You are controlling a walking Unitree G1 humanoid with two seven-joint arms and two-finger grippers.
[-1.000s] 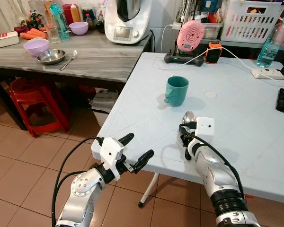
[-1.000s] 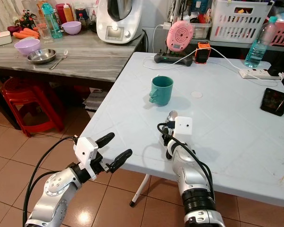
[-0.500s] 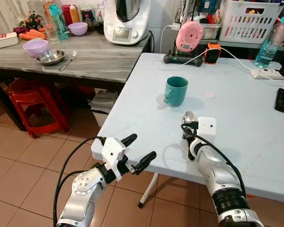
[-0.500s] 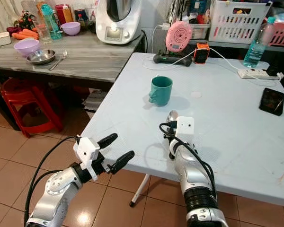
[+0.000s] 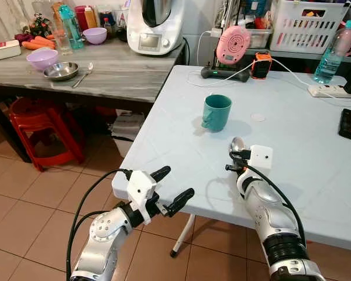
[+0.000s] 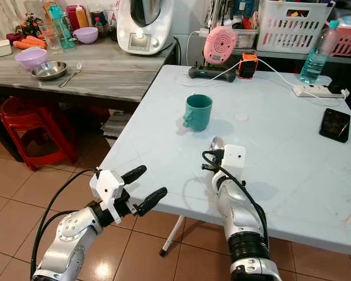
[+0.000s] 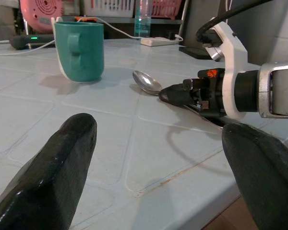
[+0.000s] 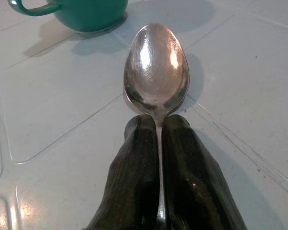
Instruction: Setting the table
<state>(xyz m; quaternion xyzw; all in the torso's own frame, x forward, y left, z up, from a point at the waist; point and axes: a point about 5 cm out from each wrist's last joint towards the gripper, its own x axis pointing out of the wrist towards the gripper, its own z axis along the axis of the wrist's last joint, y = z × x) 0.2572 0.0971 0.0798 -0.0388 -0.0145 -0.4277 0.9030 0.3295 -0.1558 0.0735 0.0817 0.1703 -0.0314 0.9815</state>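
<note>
Right pincer (image 8: 156, 143), fingers pressed together on the handle of the spoon (image 8: 156, 67). Over the last second the pincer has shifted the spoon only slightly sideways, the bowl pointing toward the teal mug (image 5: 216, 112); the mug has stayed in place. This probably means the spoon is being picked up. The left pincer (image 5: 168, 188) hangs off the table's near left corner, fingers apart and holding nothing. The right wrist view shows the handle clamped between the two pads, which the head views hide behind the wrist housing. The left wrist view shows the spoon bowl low over the table; contact cannot be judged.
</note>
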